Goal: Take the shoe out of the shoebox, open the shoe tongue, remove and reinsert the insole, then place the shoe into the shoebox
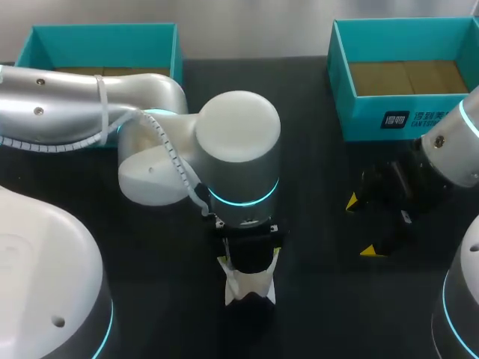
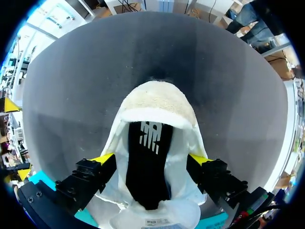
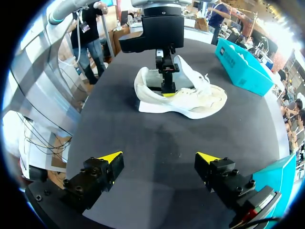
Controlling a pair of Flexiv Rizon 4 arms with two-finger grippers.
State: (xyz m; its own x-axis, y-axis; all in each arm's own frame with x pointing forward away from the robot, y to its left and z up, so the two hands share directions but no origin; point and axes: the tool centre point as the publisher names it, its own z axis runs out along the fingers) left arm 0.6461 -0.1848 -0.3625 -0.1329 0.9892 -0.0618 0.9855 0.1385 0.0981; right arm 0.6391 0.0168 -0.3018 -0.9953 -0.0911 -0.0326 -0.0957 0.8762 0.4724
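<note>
A white shoe (image 1: 241, 288) lies on its sole on the black table near the front middle. My left gripper (image 1: 249, 262) hangs straight above its opening. In the left wrist view the shoe (image 2: 157, 102) points toward the bottom, with a black insole (image 2: 147, 162) showing inside. The left gripper (image 2: 151, 160) is open, one yellow tip at each side of the collar. My right gripper (image 1: 361, 226) stands open at the right over bare table, holding nothing. From its wrist view the right gripper (image 3: 162, 156) faces the shoe (image 3: 190, 100) side-on, with the left gripper (image 3: 165, 88) at the shoe's opening.
A teal shoebox (image 1: 404, 112) stands open at the back right, with a brown floor. A second teal box (image 1: 97, 37) stands at the back left behind my left arm (image 1: 150, 120). Black table (image 1: 322, 299) lies between the shoe and the right gripper.
</note>
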